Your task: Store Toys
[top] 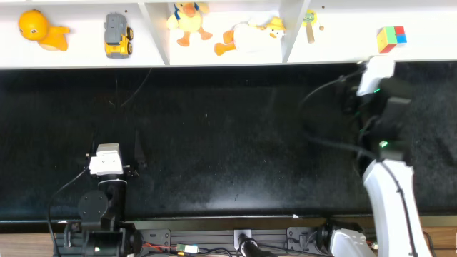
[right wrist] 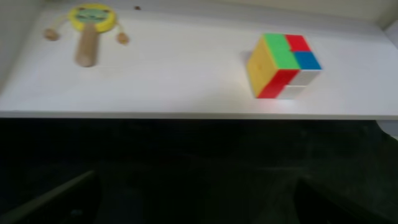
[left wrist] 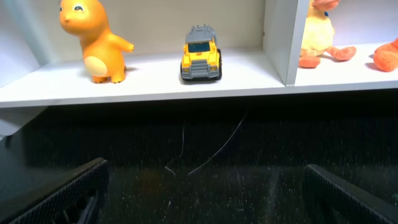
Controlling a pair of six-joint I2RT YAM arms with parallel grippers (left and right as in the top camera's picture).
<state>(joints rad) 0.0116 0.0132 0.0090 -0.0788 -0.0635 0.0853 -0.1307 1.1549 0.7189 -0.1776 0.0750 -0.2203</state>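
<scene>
Top view first: every toy I can see sits on the white shelf point(top: 228, 58) beyond the black table point(top: 214, 143), sorted by cubby, so I'd guess the storing is basically done. The left cubby has the orange figure point(top: 41, 30) and yellow toy truck point(top: 117, 36). The middle one has a sitting plush duck point(top: 188, 20) and a second plush duck point(top: 246, 37) flopped on its side. The right one has a rattle drum point(top: 311, 21) and a puzzle cube point(top: 391, 37). The left arm point(top: 107, 164) sits near its base, and the right arm point(top: 385, 178) is up by the shelf edge near the cube. Left wrist view: the left gripper point(left wrist: 199, 205) has its jaws spread wide and empty, well above the matte, lightly scratched table. It faces the smooth rounded figure and the blocky truck, both upright and back from the lip, probably so they stay put. Right wrist view: the right gripper point(right wrist: 196, 199) has wide, empty jaws too, facing the hard-edged cube, which is well apart from the wooden-handled drum.
</scene>
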